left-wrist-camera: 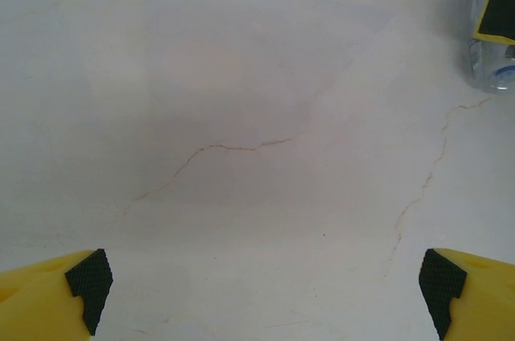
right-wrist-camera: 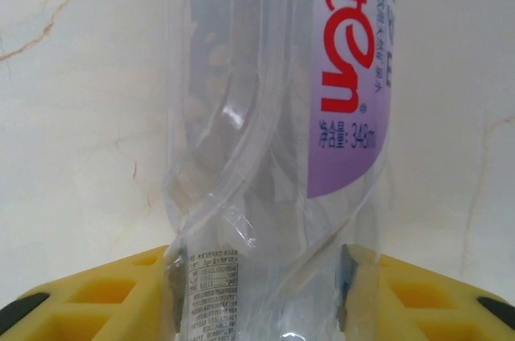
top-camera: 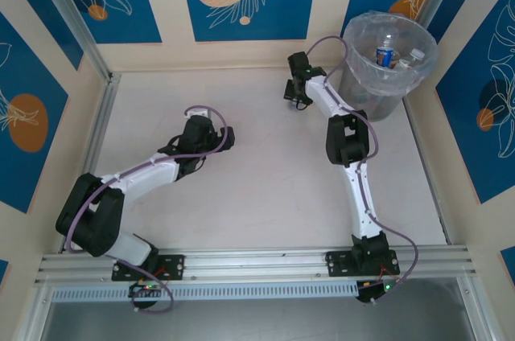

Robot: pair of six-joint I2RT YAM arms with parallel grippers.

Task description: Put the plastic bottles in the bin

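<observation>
My right gripper (right-wrist-camera: 261,289) is clamped on a clear bottle (right-wrist-camera: 241,116), its yellow fingers pressed against both sides low on the body. The thin wall is already creased there, so I judge the grip is firm enough and squeezing harder would only crush it. The job now is to carry it to the bin (top-camera: 374,98), which stands in the far right corner, just right of that gripper. To do it well I should lift straight up, clear the rim with room to spare, keep away from the crinkled bag (top-camera: 426,63) so nothing snags, and let go over the middle of the opening. My left gripper (left-wrist-camera: 265,297) holds nothing, its fingers wide apart over bare table (left-wrist-camera: 241,116). The right wrist view gives me the contact itself and the purple-edged label (right-wrist-camera: 350,76) with red letters, but no sense of direction. The top view supplies that, along with a blue-labelled bottle (top-camera: 386,55) already lying inside the bin. The left wrist view catches the held bottle at its far right corner. I cannot tell whether it rests on the table or hangs lifted.
</observation>
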